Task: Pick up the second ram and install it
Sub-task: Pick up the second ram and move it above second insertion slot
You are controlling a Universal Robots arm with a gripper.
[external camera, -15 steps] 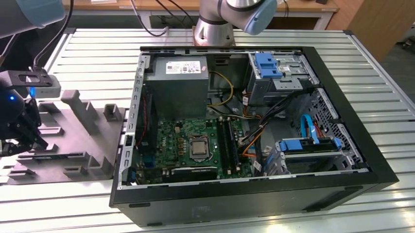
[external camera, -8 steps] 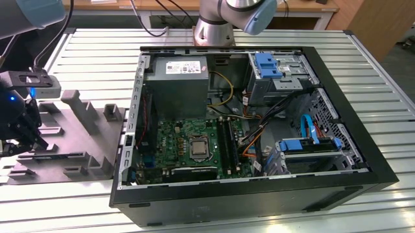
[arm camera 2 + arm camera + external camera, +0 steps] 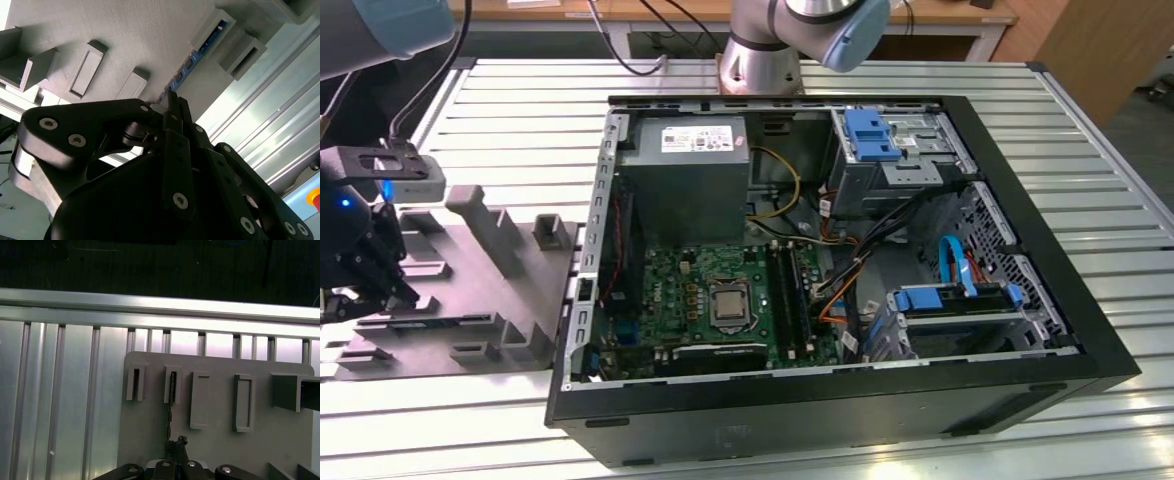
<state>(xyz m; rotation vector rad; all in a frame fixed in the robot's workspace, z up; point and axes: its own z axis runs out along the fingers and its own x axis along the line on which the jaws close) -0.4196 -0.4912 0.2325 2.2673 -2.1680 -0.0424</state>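
2nd ram (image 3: 170,410): stood on edge in slot of grey holder (image 3: 215,440).
Place: grey holder is seen at the exterior view's left, beside PC case (image 3: 854,405).
Claw (image 3: 177,444): clamped on 2nd ram's end.

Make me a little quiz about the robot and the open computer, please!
1. True or false: the computer case is open, so the green motherboard shows.
2. Pick one. The gripper is at:
A. the grey holder beside the case
B. the fan inside the case
C. the floor under the table
3. Fill the gap: the second ram, standing in the holder, is coloured ____.

Key: 1 true; 2 A; 3 blue.
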